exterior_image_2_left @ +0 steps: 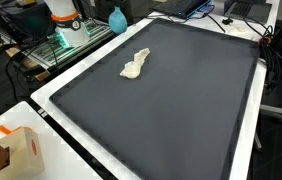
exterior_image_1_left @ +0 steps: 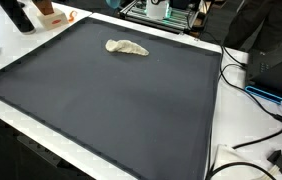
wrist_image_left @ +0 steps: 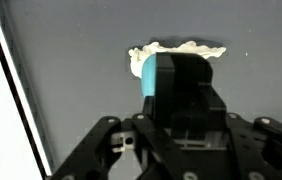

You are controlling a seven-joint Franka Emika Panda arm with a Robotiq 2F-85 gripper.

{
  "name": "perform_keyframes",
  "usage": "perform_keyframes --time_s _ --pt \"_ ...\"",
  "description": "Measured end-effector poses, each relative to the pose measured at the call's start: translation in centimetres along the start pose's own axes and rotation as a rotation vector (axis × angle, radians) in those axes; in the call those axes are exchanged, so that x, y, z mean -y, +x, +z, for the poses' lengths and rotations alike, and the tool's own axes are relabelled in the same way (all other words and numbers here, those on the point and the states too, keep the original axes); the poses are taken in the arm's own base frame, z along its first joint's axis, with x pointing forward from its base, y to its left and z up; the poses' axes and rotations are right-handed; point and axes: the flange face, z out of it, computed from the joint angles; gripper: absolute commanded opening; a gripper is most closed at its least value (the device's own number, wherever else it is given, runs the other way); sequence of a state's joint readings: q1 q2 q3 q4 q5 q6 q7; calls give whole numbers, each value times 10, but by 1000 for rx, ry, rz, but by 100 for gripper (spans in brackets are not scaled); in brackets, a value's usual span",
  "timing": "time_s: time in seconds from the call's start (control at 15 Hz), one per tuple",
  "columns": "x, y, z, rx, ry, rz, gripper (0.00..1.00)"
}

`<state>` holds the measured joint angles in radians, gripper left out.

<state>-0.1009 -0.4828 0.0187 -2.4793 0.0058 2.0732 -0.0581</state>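
Note:
A crumpled cream cloth (exterior_image_1_left: pixel 126 47) lies on the far part of a large dark mat (exterior_image_1_left: pixel 111 105), and it also shows in the other exterior view as a pale cloth (exterior_image_2_left: pixel 134 65). In the wrist view my gripper (wrist_image_left: pixel 184 62) hangs above the mat. Its black fingers, with a teal face on one side, are half open with nothing seen between them. The cloth (wrist_image_left: pixel 186 47) peeks out just beyond the fingertips, partly hidden by them. I cannot make out the gripper clearly in either exterior view.
The mat lies on a white table. Cables and a black plug (exterior_image_1_left: pixel 276 158) lie off one side. A small cardboard box (exterior_image_2_left: pixel 16 150) sits at a corner. A teal object (exterior_image_2_left: pixel 117 18) and an equipment rack (exterior_image_2_left: pixel 56 45) stand behind the mat.

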Motion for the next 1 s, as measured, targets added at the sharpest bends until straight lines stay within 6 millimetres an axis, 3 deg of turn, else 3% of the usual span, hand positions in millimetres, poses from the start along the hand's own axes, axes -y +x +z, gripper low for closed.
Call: perform_keyframes --time_s 0.07,0.13,0.73,0.8,1.0 --pt "2 0 -3 17 -1 -3 25" --pt "5 -1 -5 36 -1 -4 50" --pt "10 1 -13 62 0 -15 50" --pt "10 1 -13 62 0 -15 25" --pt "11 1 -13 62 0 -16 25"
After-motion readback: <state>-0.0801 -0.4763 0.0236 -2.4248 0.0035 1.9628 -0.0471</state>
